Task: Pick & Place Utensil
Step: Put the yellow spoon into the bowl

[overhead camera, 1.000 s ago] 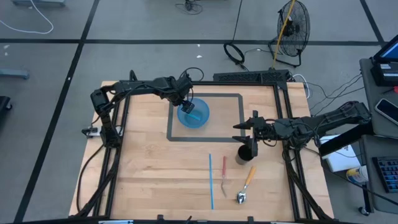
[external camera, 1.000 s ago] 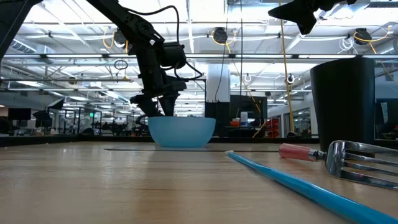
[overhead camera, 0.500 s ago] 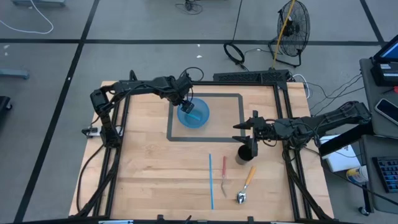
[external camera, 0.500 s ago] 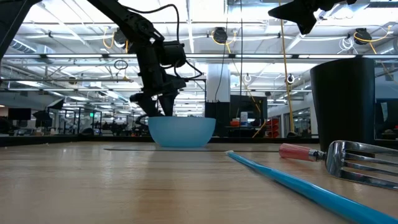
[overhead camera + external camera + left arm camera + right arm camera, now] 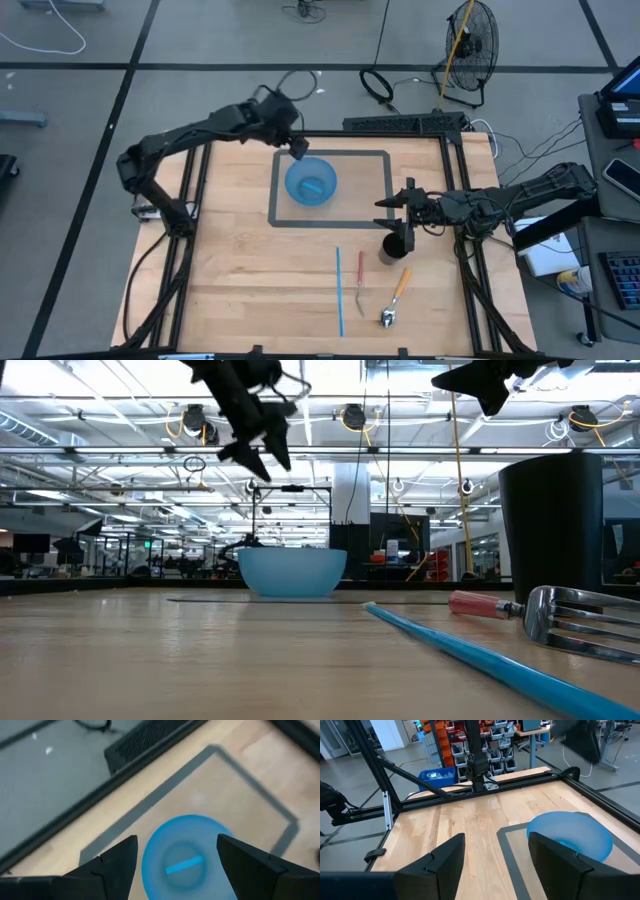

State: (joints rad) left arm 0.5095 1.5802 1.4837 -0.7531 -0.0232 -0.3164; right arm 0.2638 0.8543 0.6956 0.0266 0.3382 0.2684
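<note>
Blue bowl (image 5: 311,182), blue utensil (image 5: 184,865) inside (lying flat), black cup (image 5: 393,246)

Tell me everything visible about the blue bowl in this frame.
The blue bowl is round, light blue, plastic-looking, and stands upright on the wooden table inside a grey taped rectangle, toward its left end. A short blue utensil lies across its bottom. Nothing grips it: the left gripper hangs open above its far rim, clear of it. The right gripper waits over a black cup.
</note>
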